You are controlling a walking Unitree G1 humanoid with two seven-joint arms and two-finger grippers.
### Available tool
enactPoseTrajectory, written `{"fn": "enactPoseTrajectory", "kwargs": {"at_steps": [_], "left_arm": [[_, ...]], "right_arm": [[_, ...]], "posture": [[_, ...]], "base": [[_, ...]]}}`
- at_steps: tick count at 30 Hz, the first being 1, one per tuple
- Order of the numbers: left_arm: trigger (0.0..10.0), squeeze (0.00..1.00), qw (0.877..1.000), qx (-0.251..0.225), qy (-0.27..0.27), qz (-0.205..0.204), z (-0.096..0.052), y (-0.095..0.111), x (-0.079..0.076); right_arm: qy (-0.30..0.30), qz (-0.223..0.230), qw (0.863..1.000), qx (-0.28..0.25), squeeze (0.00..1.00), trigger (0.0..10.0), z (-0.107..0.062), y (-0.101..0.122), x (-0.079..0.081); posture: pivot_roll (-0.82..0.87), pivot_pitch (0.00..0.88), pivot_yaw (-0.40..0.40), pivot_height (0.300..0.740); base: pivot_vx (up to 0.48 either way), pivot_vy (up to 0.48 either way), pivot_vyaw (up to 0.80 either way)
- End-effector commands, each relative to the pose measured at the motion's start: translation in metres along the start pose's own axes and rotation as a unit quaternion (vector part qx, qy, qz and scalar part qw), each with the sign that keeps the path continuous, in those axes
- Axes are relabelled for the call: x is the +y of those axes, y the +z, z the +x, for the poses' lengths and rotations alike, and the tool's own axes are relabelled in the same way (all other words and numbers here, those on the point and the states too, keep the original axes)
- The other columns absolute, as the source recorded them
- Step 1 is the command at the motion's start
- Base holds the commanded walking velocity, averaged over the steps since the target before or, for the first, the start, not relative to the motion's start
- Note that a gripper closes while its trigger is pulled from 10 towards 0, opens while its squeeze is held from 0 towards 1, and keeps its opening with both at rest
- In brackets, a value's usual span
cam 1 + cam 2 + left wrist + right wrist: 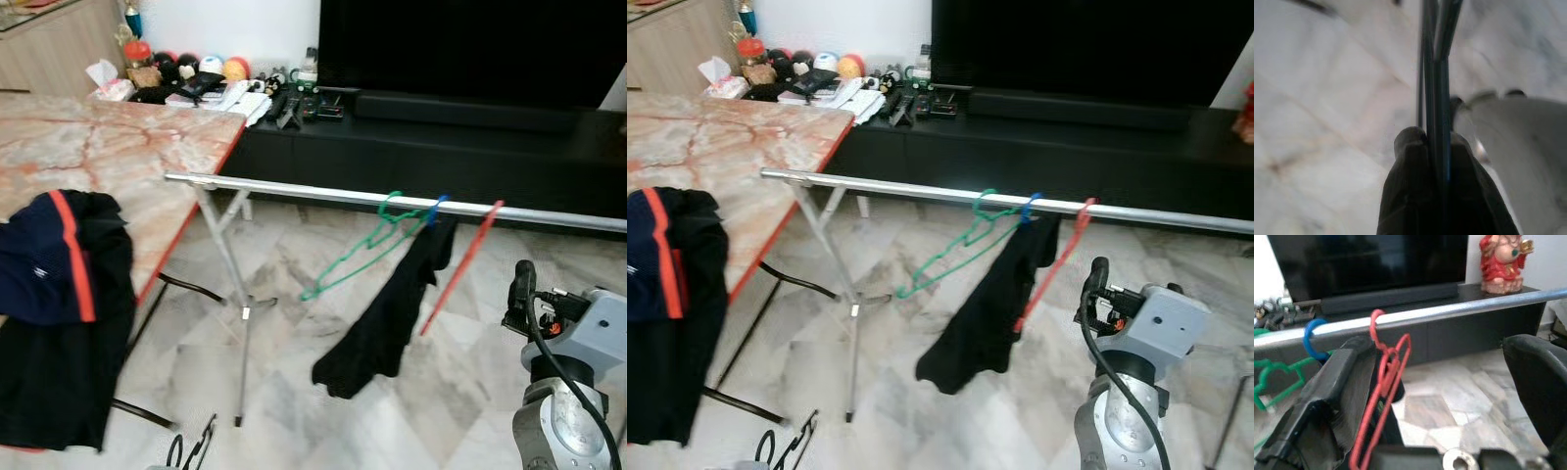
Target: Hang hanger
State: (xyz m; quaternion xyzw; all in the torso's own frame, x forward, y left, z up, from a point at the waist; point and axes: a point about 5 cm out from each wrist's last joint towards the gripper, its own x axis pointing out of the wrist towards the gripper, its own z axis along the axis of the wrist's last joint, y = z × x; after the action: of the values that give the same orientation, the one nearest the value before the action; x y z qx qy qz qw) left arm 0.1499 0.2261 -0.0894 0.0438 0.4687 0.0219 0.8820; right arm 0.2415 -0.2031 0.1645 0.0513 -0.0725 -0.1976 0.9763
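Silver and black, the right arm (pixel 1136 338) stands nearest the camera at the lower right, raised toward the rail. In its wrist view the right claw (pixel 1449 396) is spread wide, its two black fingers (pixel 1332 396) well apart and gripping nothing; the red hanger (pixel 1383 406) dangles in the gap between them, close to one finger, though whether it touches that finger cannot be told. The left claw (pixel 1437 161) is low over the pale floor, and its wrist view shows its fingers pinched tight on thin dark metal rods (pixel 1437 73), seemingly hanger wire.

At the bottom edge some black hangers (pixel 191 446) stick up from the left claw. To the left, a dark jacket with an orange stripe (pixel 59 304) drapes over the edge of the marble-topped bench (pixel 127 147).

Further out, a silver rail (pixel 294 189) runs across the scene on a folding stand (pixel 235 294). Three hangers hook over it, close together: a green hanger (pixel 358 250) tilting down to the left, a blue hook (pixel 436 208) carrying a black garment (pixel 387 313), and the red hanger, slanting down away from the right arm.

Behind the rail, a long black cabinet (pixel 392 147) carries a large dark screen (pixel 470 49) and a sound bar (pixel 460 110). A red figurine (pixel 1503 257) stands on the cabinet. Clutter of bottles, toys and remotes (pixel 216 83) fills the left end of the cabinet.
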Motion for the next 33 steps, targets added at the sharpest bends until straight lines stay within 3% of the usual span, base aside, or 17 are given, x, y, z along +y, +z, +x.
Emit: {"fn": "enactPoseTrajectory", "kwargs": {"at_steps": [1, 9, 12, 13, 16, 19, 24, 27, 33], "left_arm": [[10.0, 0.0, 1.0, 0.02, -0.006, 0.011, -0.002, -0.009, -0.001], [10.0, 0.0, 1.0, 0.019, -0.003, 0.006, -0.001, -0.008, -0.001], [10.0, 0.0, 1.0, 0.017, -0.002, 0.006, -0.001, -0.007, -0.001], [10.0, 0.0, 1.0, 0.016, -0.001, 0.006, -0.001, -0.006, -0.001], [10.0, 0.0, 1.0, 0.015, 0.004, 0.006, -0.001, -0.006, 0.0], [10.0, 0.0, 1.0, 0.01, 0.008, 0.006, -0.001, -0.005, 0.0], [10.0, 0.0, 0.999, -0.022, 0.028, 0.005, 0.0, 0.007, 0.008], [10.0, 0.0, 0.998, -0.051, 0.032, 0.003, 0.0, 0.018, 0.013], [10.0, 0.0, 0.991, -0.131, 0.027, 0.028, 0.001, 0.053, 0.019]], "right_arm": [[-0.017, -0.01, 1.0, 0.008, 0.0, 10.0, -0.001, -0.005, -0.011], [-0.064, 0.015, 0.997, 0.049, 0.0, 10.0, -0.002, -0.024, -0.033], [-0.092, 0.036, 0.992, 0.081, 0.0, 10.0, -0.004, -0.037, -0.042], [-0.125, 0.068, 0.985, 0.096, 0.0, 10.0, -0.006, -0.044, -0.049], [-0.154, 0.099, 0.976, 0.117, 0.0, 10.0, -0.007, -0.055, -0.056], [-0.159, 0.104, 0.973, 0.132, 0.0, 10.0, -0.008, -0.063, -0.059], [-0.174, 0.085, 0.961, 0.195, 0.0, 10.0, -0.012, -0.086, -0.067], [-0.207, 0.11, 0.946, 0.224, 0.0, 10.0, -0.012, -0.097, -0.068], [-0.204, 0.094, 0.924, 0.309, 0.0, 10.0, -0.018, -0.124, -0.068]], "posture": [[-0.02, 0.154, -0.031, 0.74], [-0.03, 0.154, -0.032, 0.74], [-0.02, 0.153, -0.036, 0.74], [-0.02, 0.153, -0.037, 0.74], [-0.02, 0.15, -0.038, 0.74], [-0.02, 0.149, -0.04, 0.74], [-0.02, 0.145, -0.044, 0.74], [-0.03, 0.138, -0.048, 0.74], [-0.02, 0.134, -0.057, 0.74]], "base": [[0.0, -0.281, 0.0], [0.0, -0.035, 0.0], [0.0, 0.0, 0.0], [0.0, 0.0, 0.0], [0.0, 0.0, 0.0], [0.0, 0.0, 0.0], [0.0, 0.0, 0.0], [0.0, 0.0, 0.0], [0.0, 0.0, 0.0]]}}
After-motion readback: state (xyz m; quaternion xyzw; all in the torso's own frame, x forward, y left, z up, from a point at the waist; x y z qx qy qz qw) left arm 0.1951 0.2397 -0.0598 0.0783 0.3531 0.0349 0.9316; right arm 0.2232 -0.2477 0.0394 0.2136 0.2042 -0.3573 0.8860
